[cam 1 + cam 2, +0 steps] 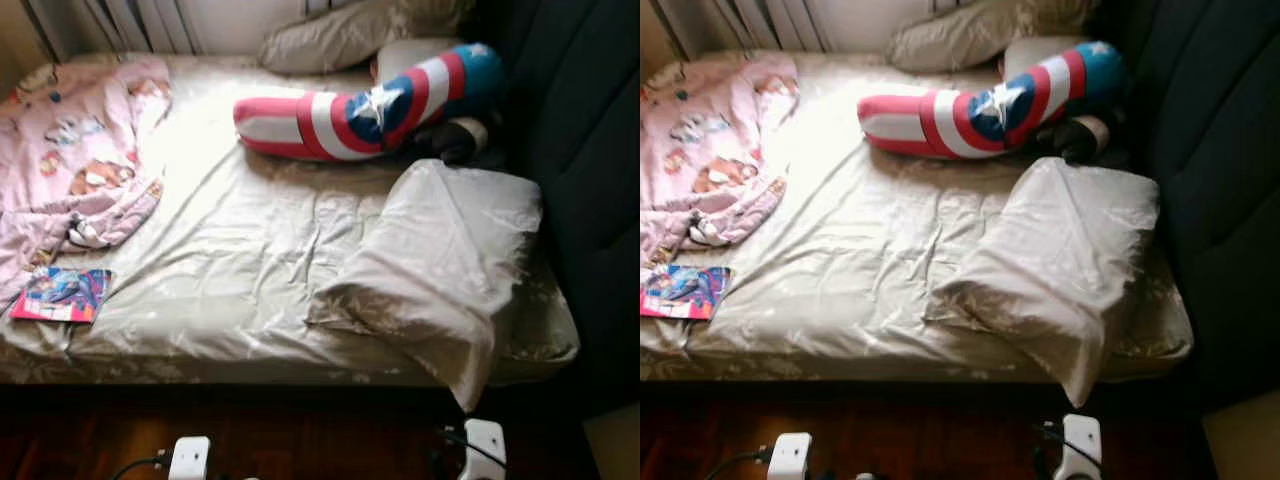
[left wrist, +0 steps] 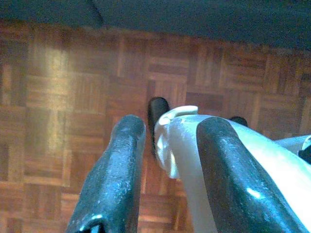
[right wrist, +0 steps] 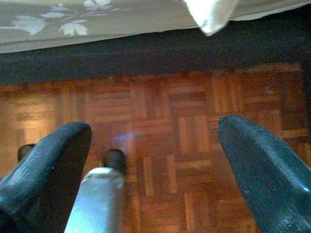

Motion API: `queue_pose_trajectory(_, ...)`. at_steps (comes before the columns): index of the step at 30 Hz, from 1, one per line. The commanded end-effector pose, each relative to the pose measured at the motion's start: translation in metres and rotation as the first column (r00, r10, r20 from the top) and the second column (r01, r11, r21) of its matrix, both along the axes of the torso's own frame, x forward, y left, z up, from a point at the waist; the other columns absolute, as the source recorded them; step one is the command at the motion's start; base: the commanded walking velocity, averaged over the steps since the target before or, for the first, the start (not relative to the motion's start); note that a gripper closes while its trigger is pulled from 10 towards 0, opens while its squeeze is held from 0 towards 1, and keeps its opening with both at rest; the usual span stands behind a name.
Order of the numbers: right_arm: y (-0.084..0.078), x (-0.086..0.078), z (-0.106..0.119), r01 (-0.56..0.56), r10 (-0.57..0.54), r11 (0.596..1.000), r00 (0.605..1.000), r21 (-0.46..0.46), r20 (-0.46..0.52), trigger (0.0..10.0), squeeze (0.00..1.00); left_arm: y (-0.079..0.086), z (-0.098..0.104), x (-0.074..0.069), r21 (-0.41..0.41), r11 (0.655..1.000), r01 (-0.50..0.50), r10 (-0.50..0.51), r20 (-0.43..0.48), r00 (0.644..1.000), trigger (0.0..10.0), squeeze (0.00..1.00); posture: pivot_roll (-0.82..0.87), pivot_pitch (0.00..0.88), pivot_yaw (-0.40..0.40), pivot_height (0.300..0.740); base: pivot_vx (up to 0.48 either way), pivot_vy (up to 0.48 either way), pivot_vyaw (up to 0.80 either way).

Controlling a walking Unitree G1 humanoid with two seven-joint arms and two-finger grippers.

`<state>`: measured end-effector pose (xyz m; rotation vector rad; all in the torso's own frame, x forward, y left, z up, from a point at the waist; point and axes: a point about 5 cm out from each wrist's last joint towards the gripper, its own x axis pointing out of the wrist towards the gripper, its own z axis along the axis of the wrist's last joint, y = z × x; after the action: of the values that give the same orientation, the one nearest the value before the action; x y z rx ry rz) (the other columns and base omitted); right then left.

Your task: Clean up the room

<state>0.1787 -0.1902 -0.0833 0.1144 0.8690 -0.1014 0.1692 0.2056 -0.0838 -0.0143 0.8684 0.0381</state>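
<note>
Both arms are hanging low over the parquet floor (image 3: pixel 160 121) at the bed's foot: the right gripper (image 3: pixel 155 141) is gaping wide with nothing between its fingers, and the left gripper (image 2: pixel 170 145) is standing partly spread, also grasping nothing. On the bed (image 1: pixel 240 250) are lying three beige pillows, one near the front right corner (image 1: pixel 440 260) and two at the back right. One red, white and blue star cushion (image 1: pixel 370 105), one pink patterned blanket (image 1: pixel 80 150) along the left edge and one colourful book (image 1: pixel 62 295) at the front left corner are lying there too.
</note>
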Motion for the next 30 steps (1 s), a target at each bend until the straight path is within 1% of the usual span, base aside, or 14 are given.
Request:
queue_pose_trajectory(1, -0.0016, -0.0070, -0.0032, 0.012, -0.012, 1.000, 1.000, -0.001, -0.021, 10.0, 0.00, -0.0014, -0.0049, -0.0086, 0.007, 1.000, 0.005, -0.004, -0.050, 0.999, 10.0, 0.00, 0.08, 0.166, -0.027, 0.740, 0.000, 0.000, 0.00)
queue_pose_trajectory(3, -0.0012, -0.0068, -0.0031, 0.014, -0.014, 1.000, 1.000, 0.001, -0.020, 10.0, 0.00, 0.0000, -0.0047, -0.0084, 0.017, 1.000, 0.004, -0.003, -0.052, 0.999, 10.0, 0.00, 0.07, 0.169, -0.027, 0.740, 0.000, 0.000, 0.00)
queue_pose_trajectory(13, -0.0037, -0.0068, -0.0026, 0.014, -0.014, 1.000, 1.000, -0.002, -0.015, 10.0, 0.00, 0.0015, -0.0050, -0.0101, 0.003, 1.000, -0.014, 0.014, -0.049, 0.999, 10.0, 0.00, 0.07, 0.179, -0.037, 0.740, 0.000, 0.000, 0.00)
queue_pose_trajectory(17, -0.0040, -0.0070, -0.0028, 0.016, -0.016, 1.000, 1.000, -0.001, -0.019, 10.0, 0.00, 0.0031, -0.0056, -0.0118, 0.012, 1.000, -0.009, 0.009, -0.061, 0.998, 10.0, 0.00, 0.07, 0.178, -0.040, 0.740, 0.000, 0.000, 0.00)
queue_pose_trajectory(18, -0.0041, -0.0072, -0.0029, 0.019, -0.019, 1.000, 1.000, 0.000, -0.022, 10.0, 0.00, 0.0013, -0.0062, -0.0124, 0.013, 1.000, -0.003, 0.004, -0.064, 0.998, 10.0, 0.00, 0.07, 0.178, -0.040, 0.740, 0.000, 0.000, 0.00)
queue_pose_trajectory(20, -0.0040, -0.0073, -0.0031, 0.023, -0.023, 1.000, 0.999, 0.002, -0.024, 10.0, 0.00, -0.0001, -0.0064, -0.0124, 0.010, 1.000, -0.001, 0.001, -0.062, 0.998, 10.0, 0.00, 0.07, 0.178, -0.037, 0.740, 0.261, 0.000, 0.00)
queue_pose_trajectory(26, -0.0037, -0.0072, -0.0031, 0.012, -0.012, 1.000, 1.000, 0.000, -0.028, 10.0, 0.00, -0.0026, -0.0061, -0.0112, 0.006, 1.000, 0.006, -0.006, -0.054, 0.998, 10.0, 0.00, 0.07, 0.178, -0.037, 0.740, 0.347, 0.000, -0.80)
queue_pose_trajectory(30, -0.0036, -0.0070, -0.0030, 0.014, -0.014, 1.000, 1.000, -0.004, -0.025, 10.0, 0.00, -0.0025, -0.0057, -0.0103, 0.007, 1.000, 0.008, -0.008, -0.051, 0.999, 10.0, 0.00, 0.07, 0.175, -0.035, 0.740, 0.368, 0.000, -0.22)
